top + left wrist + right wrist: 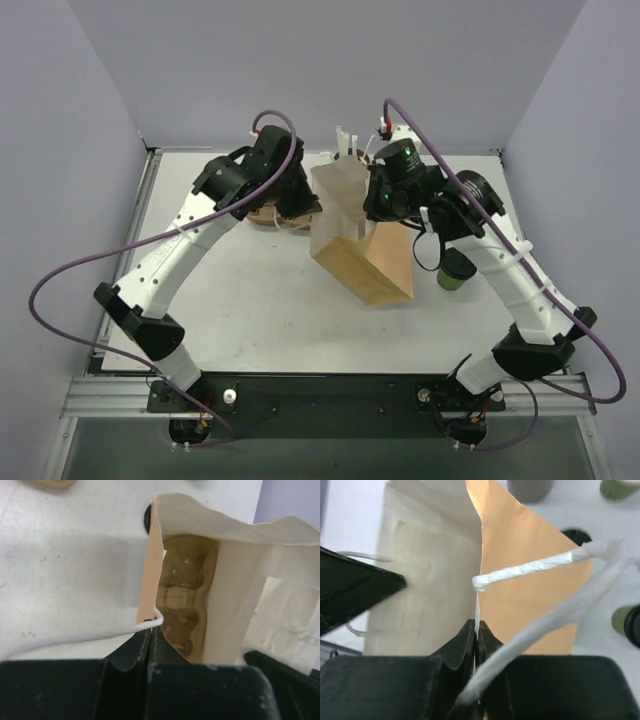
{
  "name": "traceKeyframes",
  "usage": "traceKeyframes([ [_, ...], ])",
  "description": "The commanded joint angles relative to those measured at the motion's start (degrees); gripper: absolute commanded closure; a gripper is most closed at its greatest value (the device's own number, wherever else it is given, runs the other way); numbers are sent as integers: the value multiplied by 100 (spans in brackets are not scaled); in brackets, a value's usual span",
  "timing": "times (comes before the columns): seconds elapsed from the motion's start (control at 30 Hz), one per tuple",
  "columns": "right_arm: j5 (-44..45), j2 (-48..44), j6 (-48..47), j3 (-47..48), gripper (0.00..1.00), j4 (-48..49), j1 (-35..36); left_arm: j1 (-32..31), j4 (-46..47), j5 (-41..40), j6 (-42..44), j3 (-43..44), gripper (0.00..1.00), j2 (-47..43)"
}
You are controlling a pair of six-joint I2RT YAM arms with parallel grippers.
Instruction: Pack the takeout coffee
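left gripper [150, 636] and right gripper [477, 630] both pinch opposite rims of the open paper bag [365, 265], jaws fully closed. the lidded green takeout coffee [455, 272] stands just right of it.

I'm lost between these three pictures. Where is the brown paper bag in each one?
Top view: the paper bag sits at centre.
Left wrist: paper bag centre-right, open mouth facing the camera.
Right wrist: paper bag fills the middle, edge toward the camera.
Shared landmark: the white table around it.
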Motion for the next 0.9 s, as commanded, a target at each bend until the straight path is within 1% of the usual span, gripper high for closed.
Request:
traceKeyframes([
  [0.0,-742,61,152,-1616,100,30,-197,137,563,851,-281,-2121,100,-589],
  [0.03,-752,114,169,-1670,100,57,-197,111,670,844,-352,-2188,100,-599],
  [0.07,-752,132,143,-1479,100,40,-171,94,610,827,-335,-2102,100,-573],
  [0.1,-613,89,100,-1295,100,57,-145,76,531,749,-300,-1631,100,-520],
  [0.13,-499,36,47,-1084,100,40,-119,67,295,548,-204,-1356,100,-485],
  [0.2,-279,-43,-84,-348,100,-91,-109,76,118,326,-115,-934,100,-441],
  [0.23,-269,-52,-111,-161,100,-118,-101,93,117,291,-54,-836,100,-458],
  [0.3,-313,-96,-121,59,100,-127,-57,128,187,273,-45,-1045,100,-537],
  [0.33,-348,-96,-112,69,100,-101,30,172,353,317,-53,-1420,100,-563],
  [0.37,-331,-96,-103,43,100,-40,109,181,459,404,-53,-1598,100,-599],
  [0.43,-374,-70,-42,-342,100,92,198,181,679,475,-62,-2010,100,-625],
  [0.5,-480,-26,-33,-764,100,268,120,155,671,729,-62,-1987,100,-590],
  [0.53,-402,-35,-24,-1279,100,329,-46,94,584,774,-62,-1882,100,-616],
  [0.57,-410,-61,-32,-1554,100,547,-144,-98,531,548,-45,-1603,100,-721],
  [0.6,-488,-70,-33,-1774,100,680,-275,-170,487,319,-1,-1504,100,-783],
  [0.63,-628,-52,-15,-2020,100,777,-390,-153,417,256,25,-1494,100,-870],
  [0.7,-875,18,20,-1883,100,840,-286,206,451,142,157,-1809,100,-1072],
  [0.73,-875,62,46,-1569,100,822,-172,373,503,202,192,-2046,100,-1108],
  [0.77,-771,88,29,-1330,100,779,177,688,582,351,227,-2440,100,-1170],
  [0.8,-709,114,12,-1119,100,717,311,761,722,500,271,-2600,100,-1170],
  [0.87,-604,141,-6,-741,100,603,505,762,794,502,298,-2698,100,-1153],
])
